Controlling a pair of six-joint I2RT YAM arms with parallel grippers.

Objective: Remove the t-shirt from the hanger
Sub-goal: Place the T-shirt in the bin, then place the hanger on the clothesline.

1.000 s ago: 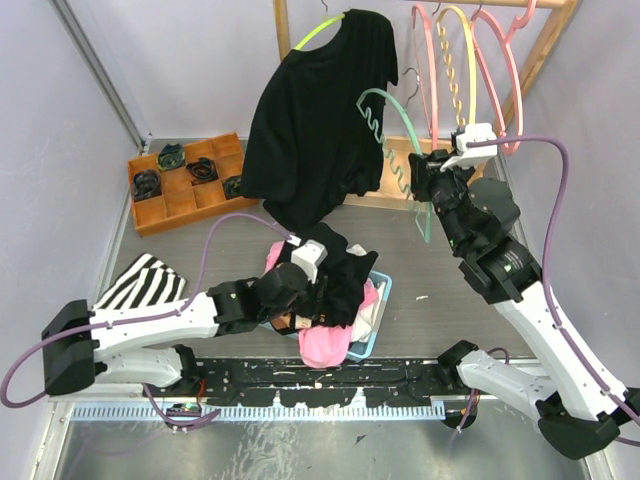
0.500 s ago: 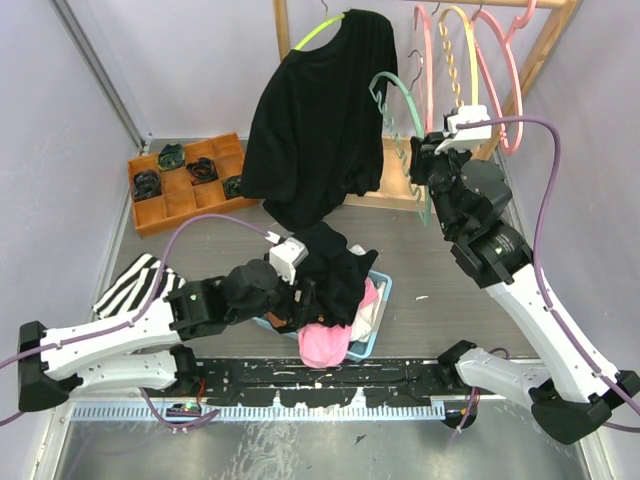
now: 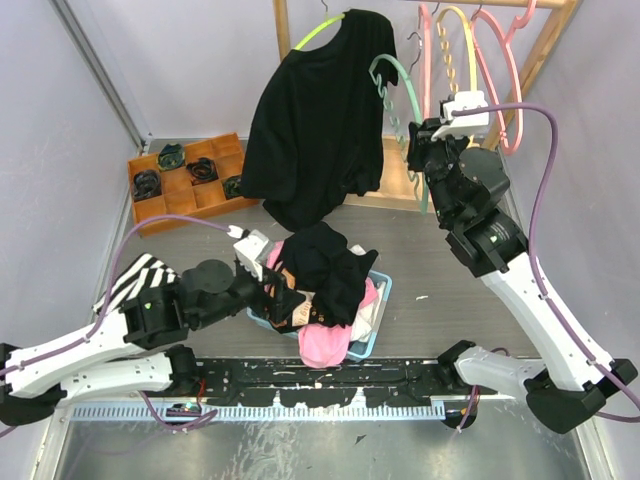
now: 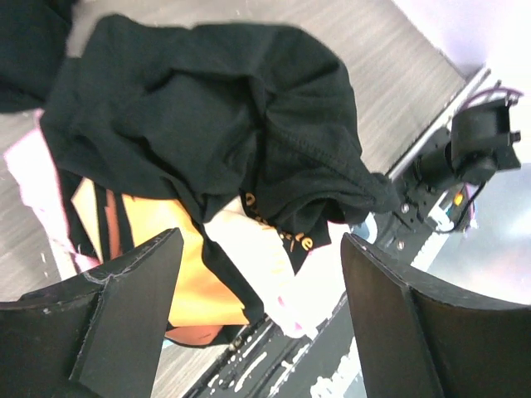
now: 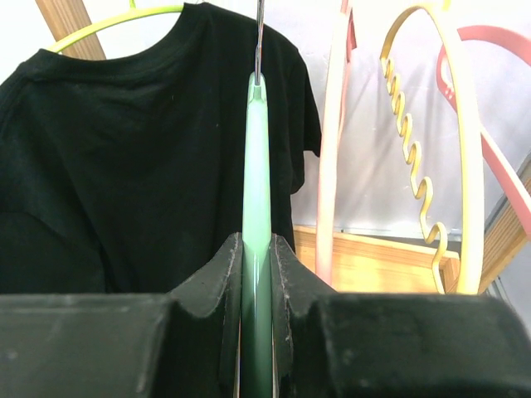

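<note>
T-shirt cloth, black and crumpled (image 3: 325, 262), lies on top of the heap in the blue basket (image 3: 381, 297), apart from any hanger, so this garment looks freed. Just beside it the left gripper (image 3: 268, 287) hangs with jaws spread wide and nothing between them. It should draw away straight, so that no fold catches and drags out of the basket.

The right gripper (image 5: 257, 249) pinches the bare green hanger (image 5: 256, 149), held upright near the wooden rack (image 3: 548, 45). Hanging it probably comes next. The hook should pass between the pink hanger (image 3: 425, 60) and the second black t-shirt (image 3: 320, 120) on its yellow-green hanger (image 3: 315, 35), without snagging that sleeve. The grip should stay firm until the hook bears the weight.
</note>
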